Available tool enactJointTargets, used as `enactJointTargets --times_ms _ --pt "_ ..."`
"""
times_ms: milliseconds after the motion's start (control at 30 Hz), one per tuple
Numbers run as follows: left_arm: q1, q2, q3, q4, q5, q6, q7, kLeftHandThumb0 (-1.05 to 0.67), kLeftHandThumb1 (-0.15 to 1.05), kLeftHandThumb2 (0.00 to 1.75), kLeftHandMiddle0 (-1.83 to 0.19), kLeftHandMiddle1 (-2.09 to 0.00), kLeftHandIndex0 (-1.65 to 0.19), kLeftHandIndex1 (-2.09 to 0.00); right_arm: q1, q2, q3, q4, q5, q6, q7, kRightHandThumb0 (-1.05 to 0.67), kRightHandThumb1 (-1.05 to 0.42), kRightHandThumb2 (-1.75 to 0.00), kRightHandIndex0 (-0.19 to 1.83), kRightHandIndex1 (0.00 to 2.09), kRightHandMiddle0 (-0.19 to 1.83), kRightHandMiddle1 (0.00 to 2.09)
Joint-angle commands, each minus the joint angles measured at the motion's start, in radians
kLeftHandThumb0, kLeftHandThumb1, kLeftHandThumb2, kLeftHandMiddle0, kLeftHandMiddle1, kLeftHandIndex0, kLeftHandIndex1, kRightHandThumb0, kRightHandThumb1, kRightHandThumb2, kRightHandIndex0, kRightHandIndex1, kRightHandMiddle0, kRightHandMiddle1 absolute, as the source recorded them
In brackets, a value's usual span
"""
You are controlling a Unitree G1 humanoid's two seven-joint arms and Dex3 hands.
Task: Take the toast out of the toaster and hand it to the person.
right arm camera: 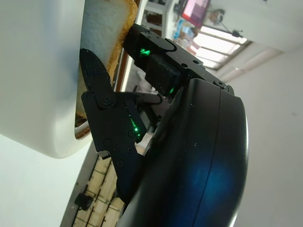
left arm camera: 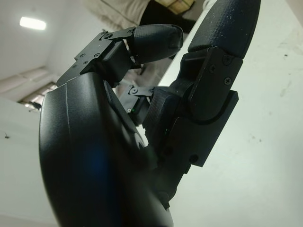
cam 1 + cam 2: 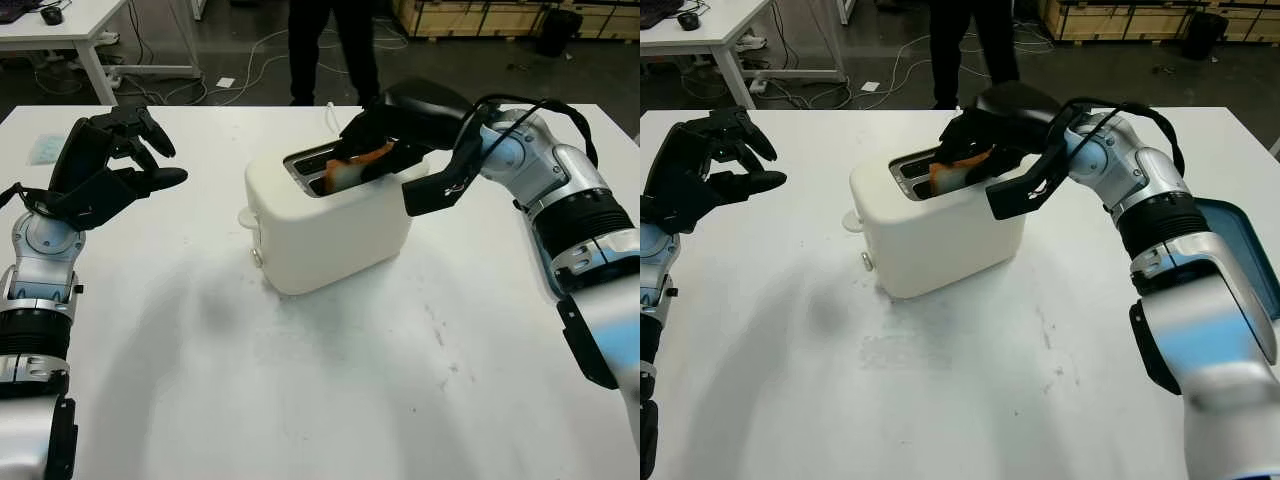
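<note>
The right hand (image 3: 372, 140) is over the slot at the top of the toaster (image 3: 325, 222), its fingers (image 1: 102, 106) around the slice of toast (image 3: 352, 166), which stands partly raised out of the slot. The cream-white toaster sits mid-table (image 3: 330, 400). The left hand (image 3: 105, 165) hangs empty above the table's left side, well apart. A person's legs (image 3: 335, 45) stand beyond the far edge.

Cream toaster (image 3: 330, 225) mid-table, browned toast (image 3: 352, 168) tilted, half out of front slot
</note>
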Motion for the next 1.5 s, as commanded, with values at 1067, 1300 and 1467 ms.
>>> enactJointTargets --times_ms 1067,1300,1467 --pt "-0.009 -0.005 -0.002 0.014 0.000 -0.013 0.004 -1.05 0.85 0.00 -0.71 -1.50 -0.65 -1.51 -0.077 -0.021 0.070 0.164 -0.102 -0.105 -0.187 -0.54 -0.92 -0.32 1.12 1.75 0.97 1.75" --pt "-0.005 -0.004 -0.004 0.004 0.003 0.005 0.005 -1.05 0.85 0.00 -0.72 -1.51 -0.64 -1.52 -0.125 -0.011 0.021 0.271 -0.052 -0.097 -0.184 -0.58 -0.92 -0.40 1.00 1.75 0.83 1.75" --pt "-0.008 -0.011 -0.003 0.011 0.001 -0.004 0.010 -1.05 0.85 0.00 -0.72 -1.51 -0.64 -1.53 -0.161 -0.011 -0.010 0.311 -0.027 -0.074 -0.162 -0.59 -0.92 -0.43 0.96 1.75 0.74 1.75"
